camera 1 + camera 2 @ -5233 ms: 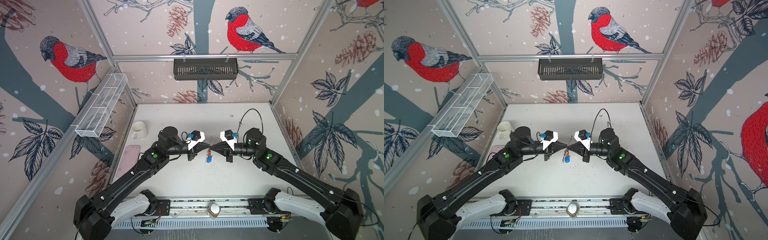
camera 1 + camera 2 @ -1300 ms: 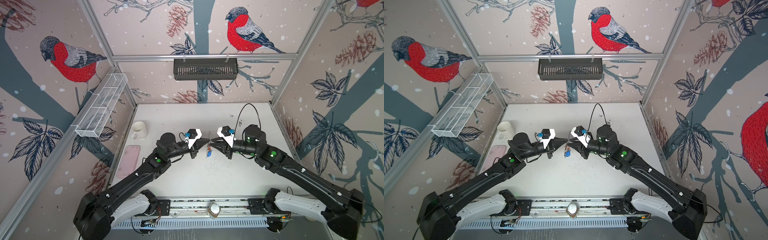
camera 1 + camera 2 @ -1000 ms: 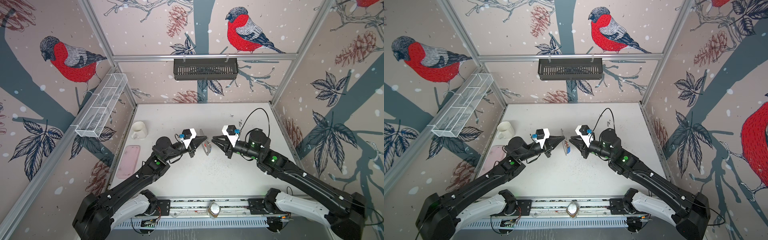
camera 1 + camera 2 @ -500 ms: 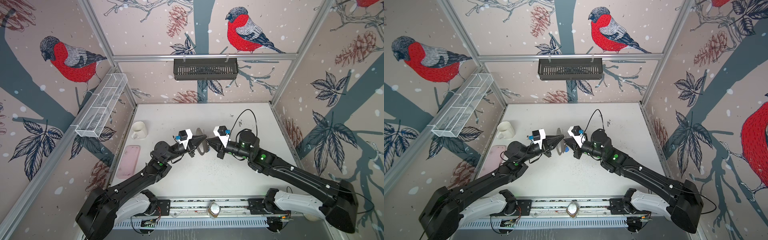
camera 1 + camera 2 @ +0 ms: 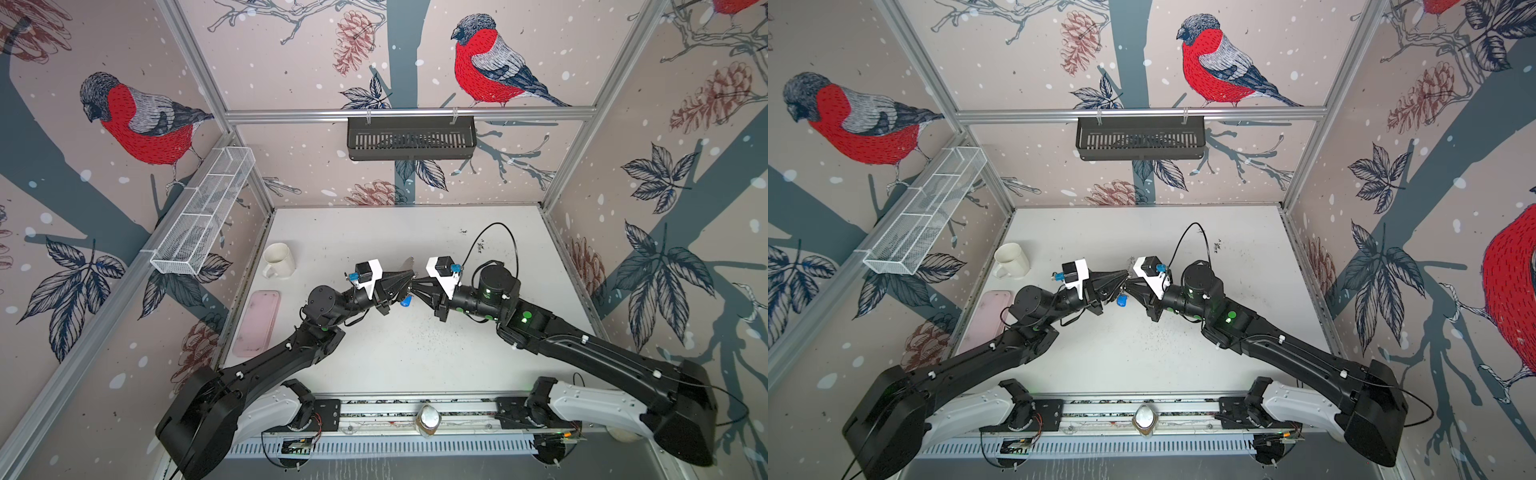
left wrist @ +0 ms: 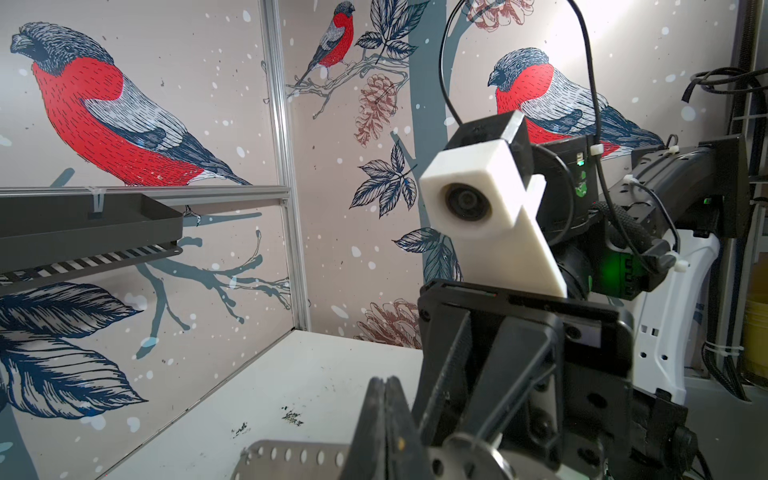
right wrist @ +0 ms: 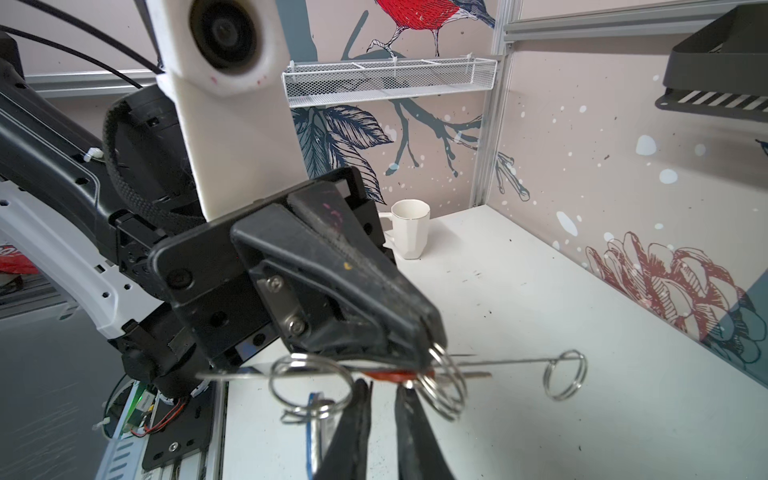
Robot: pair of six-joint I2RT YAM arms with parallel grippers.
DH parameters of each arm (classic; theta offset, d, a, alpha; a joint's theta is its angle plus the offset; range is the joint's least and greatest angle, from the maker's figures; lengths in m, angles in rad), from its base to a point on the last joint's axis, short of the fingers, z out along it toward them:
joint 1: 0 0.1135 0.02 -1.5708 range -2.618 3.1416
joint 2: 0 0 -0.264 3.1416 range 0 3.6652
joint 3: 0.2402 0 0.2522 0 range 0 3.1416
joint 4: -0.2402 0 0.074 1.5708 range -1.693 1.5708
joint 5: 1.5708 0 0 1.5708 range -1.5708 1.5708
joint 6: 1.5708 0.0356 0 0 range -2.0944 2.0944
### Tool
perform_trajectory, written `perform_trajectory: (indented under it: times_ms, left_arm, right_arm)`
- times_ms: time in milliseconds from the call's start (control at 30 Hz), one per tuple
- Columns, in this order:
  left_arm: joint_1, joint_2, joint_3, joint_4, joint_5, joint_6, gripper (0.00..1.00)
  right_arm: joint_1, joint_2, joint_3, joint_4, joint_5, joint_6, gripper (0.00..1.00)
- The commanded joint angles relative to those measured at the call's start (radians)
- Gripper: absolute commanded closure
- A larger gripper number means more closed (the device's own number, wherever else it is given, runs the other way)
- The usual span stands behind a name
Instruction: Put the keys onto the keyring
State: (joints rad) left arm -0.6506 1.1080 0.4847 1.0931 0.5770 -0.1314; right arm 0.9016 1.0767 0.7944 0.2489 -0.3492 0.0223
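- In both top views, a white, speckled table (image 5: 374,232) sits between walls papered with red-breasted birds, with a pale mug (image 5: 278,259) near the left wall. The left gripper (image 5: 408,277) and right gripper (image 5: 416,285) meet tip to tip above the middle, and the keys (image 5: 406,300) dangle beneath them.
- Left wrist view: the jaws are pressed together on the keyring (image 6: 291,457), a flat perforated metal plate.
- Right wrist view: seen edge-on, the keyring is thin and carries round wire loops. The right jaws stand slightly apart with a red tag at their tips, but I cannot tell whether they grip it.
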Motion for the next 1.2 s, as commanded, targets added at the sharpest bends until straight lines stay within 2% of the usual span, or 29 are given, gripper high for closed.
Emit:
perform_trajectory:
  times_ms: [0,167,433,533,733,1167]
  left_arm:
    - [0.001,0.005,0.000,0.073,0.030,-0.029,1.00]
    - [0.003,-0.004,-0.003,0.088,0.034,-0.035,1.00]
    - [0.006,-0.007,-0.011,0.104,0.051,-0.042,1.00]
    - [0.012,-0.008,-0.016,0.110,0.059,-0.044,1.00]
    - [0.019,-0.010,-0.016,0.117,0.091,-0.057,1.00]
    - [0.019,-0.013,-0.016,0.117,0.134,-0.067,1.00]
  right_arm:
    - [0.000,-0.014,0.008,-0.003,0.062,-0.029,0.80]
    - [0.000,-0.030,0.005,-0.055,0.132,-0.057,0.79]
    - [-0.001,-0.084,-0.013,-0.066,0.168,-0.065,0.77]
    - [-0.005,-0.111,-0.021,-0.056,0.156,-0.070,0.86]
    - [-0.012,-0.139,-0.023,-0.045,0.132,-0.078,0.87]
    - [-0.012,-0.084,0.018,-0.066,0.017,-0.114,0.92]
